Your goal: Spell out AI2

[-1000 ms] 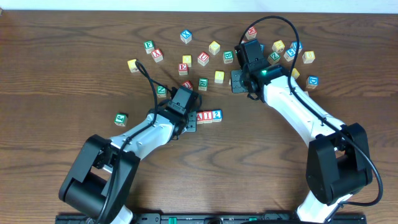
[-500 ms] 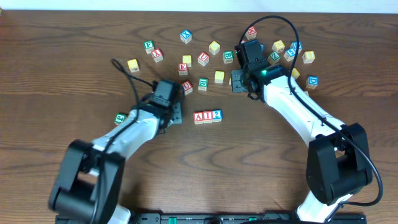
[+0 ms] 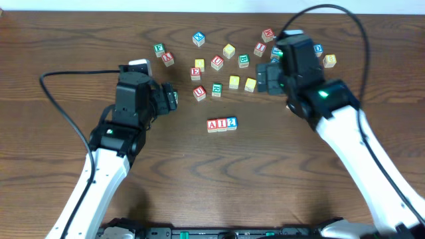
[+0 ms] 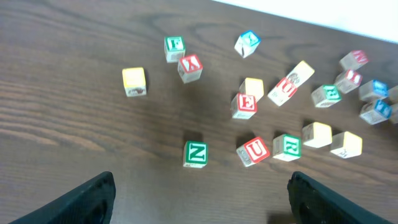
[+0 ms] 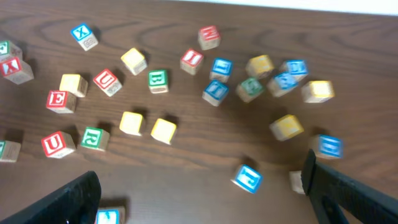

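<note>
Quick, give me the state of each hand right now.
Left hand: open, holding nothing.
Right hand: open, holding nothing.

Left end effector (image 3: 170,99) and right end effector (image 3: 263,78) hover open.

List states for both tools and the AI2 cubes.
Left tool: open, empty.
Right tool: open, empty.
A cube: letter up, left of I.
I cube: letter up, between A and 2.
2 cube: digit up, right of I.
Loose cubes: scattered, apart from those three.
</note>
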Motion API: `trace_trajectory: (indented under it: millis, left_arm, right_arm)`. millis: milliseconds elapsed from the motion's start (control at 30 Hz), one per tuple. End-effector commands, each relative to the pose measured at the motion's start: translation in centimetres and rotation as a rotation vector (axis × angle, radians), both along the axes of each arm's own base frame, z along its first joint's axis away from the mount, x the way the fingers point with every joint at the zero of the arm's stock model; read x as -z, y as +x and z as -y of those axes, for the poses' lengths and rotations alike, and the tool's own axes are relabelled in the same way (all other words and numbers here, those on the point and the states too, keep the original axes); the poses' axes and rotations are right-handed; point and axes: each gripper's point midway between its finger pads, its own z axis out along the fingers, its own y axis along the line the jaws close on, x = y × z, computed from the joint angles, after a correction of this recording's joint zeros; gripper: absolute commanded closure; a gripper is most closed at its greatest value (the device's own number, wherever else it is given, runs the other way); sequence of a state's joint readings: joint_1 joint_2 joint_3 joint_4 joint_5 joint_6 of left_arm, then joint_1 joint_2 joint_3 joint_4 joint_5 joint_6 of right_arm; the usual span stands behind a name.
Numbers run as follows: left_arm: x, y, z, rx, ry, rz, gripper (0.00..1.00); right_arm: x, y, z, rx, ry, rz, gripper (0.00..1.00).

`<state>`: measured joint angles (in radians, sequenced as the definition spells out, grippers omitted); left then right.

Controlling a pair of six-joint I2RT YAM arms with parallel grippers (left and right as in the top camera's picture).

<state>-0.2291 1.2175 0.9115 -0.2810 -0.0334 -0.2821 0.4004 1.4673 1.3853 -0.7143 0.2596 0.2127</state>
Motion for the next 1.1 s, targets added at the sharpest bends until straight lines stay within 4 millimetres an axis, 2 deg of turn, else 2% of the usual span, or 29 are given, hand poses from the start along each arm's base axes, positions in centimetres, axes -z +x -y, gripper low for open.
trace_trajectory:
  millis: [0, 200, 400, 567, 700, 1067]
  left_arm:
    - [-2.4, 0.1, -0.3, -0.002, 0.009, 0.060, 0.12]
    - [-2.7, -0.1, -0.4, -0.002, 0.007, 0.068, 0.11]
    - [-2.7, -0.1, -0.4, -0.002, 0.008, 0.067, 0.11]
    - [-2.7, -0.1, -0.4, -0.002, 0.008, 0.067, 0.10]
    - [-2.7, -0.1, -0.4, -0.002, 0.008, 0.067, 0.10]
    - [-2.7, -0.1, -0.4, -0.002, 0.008, 0.067, 0.10]
  right_arm:
    - [-3.0, -1.8, 1.9, 0.021, -0.044, 0.051, 0.01]
    - [-5.4, -6.6, 3.9, 0.021, -0.048, 0.044, 0.01]
    - [-8.2, -9.4, 5.0, 0.023, -0.018, 0.112, 0.01]
    - [-9.5, -11.4, 5.9, 0.024, -0.003, 0.146, 0.01]
    - [-9.4, -12.2, 6.2, 0.024, -0.007, 0.136, 0.01]
    - [-8.7, -12.3, 6.3, 0.023, -0.021, 0.103, 0.01]
